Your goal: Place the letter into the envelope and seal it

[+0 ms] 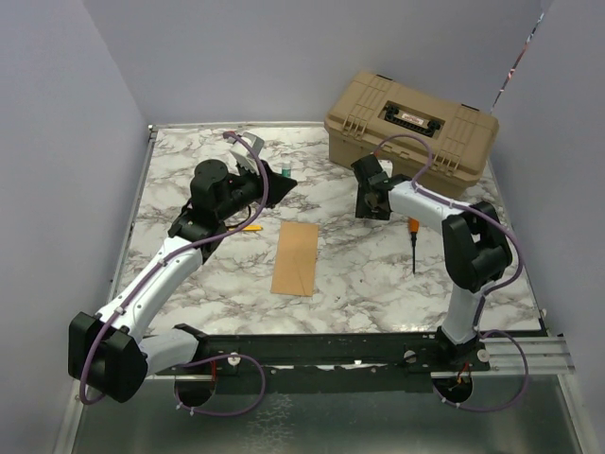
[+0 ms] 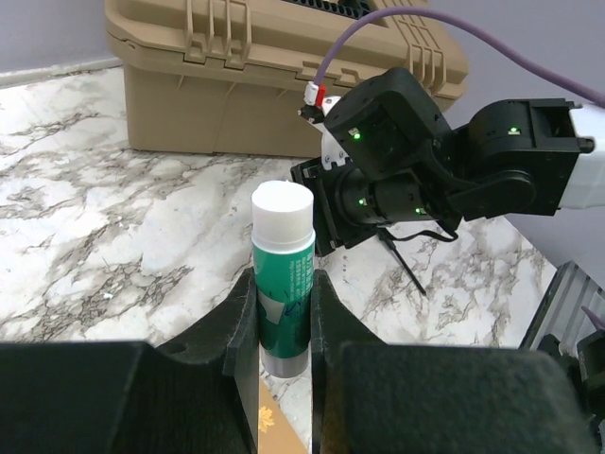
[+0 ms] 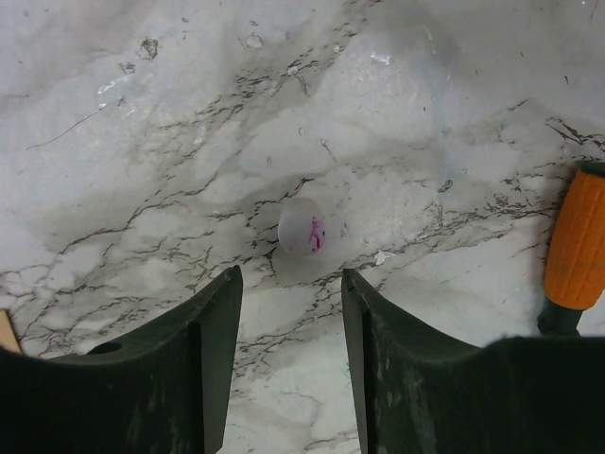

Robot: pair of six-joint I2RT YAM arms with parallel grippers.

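Note:
The kraft-brown envelope [image 1: 295, 257] lies flat in the middle of the marble table; one corner of it shows under my left fingers [image 2: 274, 427]. The letter is not visible in any view. My left gripper [image 1: 281, 177] [image 2: 282, 279] hovers behind the envelope's far left, shut on a green glue stick [image 2: 282, 236] with a white top. My right gripper [image 1: 371, 210] [image 3: 291, 279] is open, low over the table to the envelope's far right. A small white round cap [image 3: 302, 227] with a pink mark lies just beyond its fingertips, touching neither finger.
A tan toolbox [image 1: 411, 121] [image 2: 284, 76] stands at the back right. An orange-handled screwdriver [image 1: 413, 235] [image 3: 577, 241] lies just right of my right gripper. A small yellow item [image 1: 251, 227] sits by the left arm. Grey walls close in the table.

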